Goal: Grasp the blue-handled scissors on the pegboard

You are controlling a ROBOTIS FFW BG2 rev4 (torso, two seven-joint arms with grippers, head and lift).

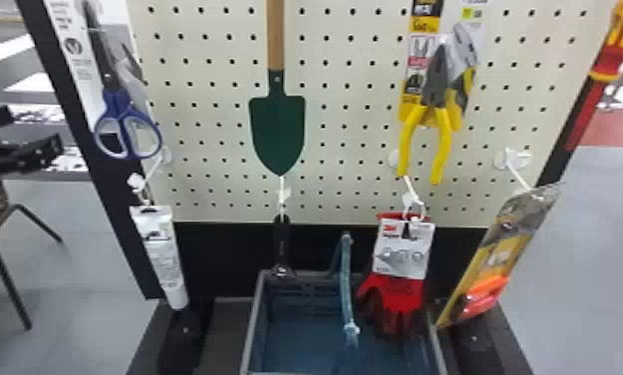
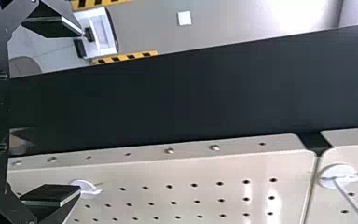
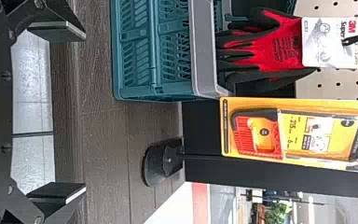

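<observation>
The blue-handled scissors (image 1: 125, 124) hang in their package at the upper left of the cream pegboard (image 1: 355, 124), handles down, next to the black side post (image 1: 110, 199). My left arm (image 1: 21, 154) is at the left edge of the head view, outside that post and a little below the handles. In the left wrist view my left gripper (image 2: 70, 109) is open with nothing between its fingers, facing the post (image 2: 191, 93) and the board's edge (image 2: 191, 186). My right gripper (image 3: 74, 111) is open and empty, low beside the stand's right side.
On the board hang a green trowel (image 1: 277, 124), yellow pliers (image 1: 434, 99), a white tube (image 1: 163, 254), red gloves (image 1: 394, 294) and a yellow-orange packaged tool (image 1: 499, 259). A teal basket (image 1: 255, 324) sits below. A round black foot (image 3: 161, 161) anchors the right post. A stool (image 1: 6, 259) stands at the left.
</observation>
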